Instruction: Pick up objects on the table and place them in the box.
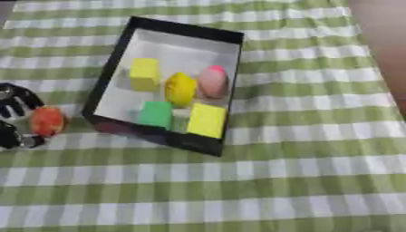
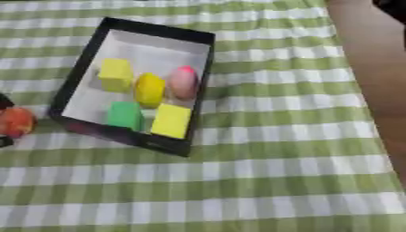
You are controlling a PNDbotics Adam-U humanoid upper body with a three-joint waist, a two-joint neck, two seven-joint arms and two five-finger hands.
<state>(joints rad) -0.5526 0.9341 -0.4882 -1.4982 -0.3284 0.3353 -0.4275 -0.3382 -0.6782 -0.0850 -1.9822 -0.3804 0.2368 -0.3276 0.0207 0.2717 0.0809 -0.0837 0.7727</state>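
Observation:
A black-walled box (image 1: pixel 115 53) with a pale floor lies on the checked cloth, left of centre. Inside it are two yellow blocks (image 1: pixel 145 74) (image 1: pixel 207 119), a rounded yellow thing (image 1: pixel 181 89), a pink egg-shaped thing (image 1: pixel 213 81) and a green block (image 1: pixel 155 114). At the left edge my left hand (image 1: pixel 13 118) has its fingers open at an orange-red round thing (image 1: pixel 47 121), just outside the box's near left corner. My right hand shows only as a dark part at the top right corner of the right eye view.
The green and white checked cloth (image 1: pixel 301 149) covers the table, with bare cloth to the right of and in front of the box. A brown strip of surface (image 2: pixel 369 68) runs along the right edge.

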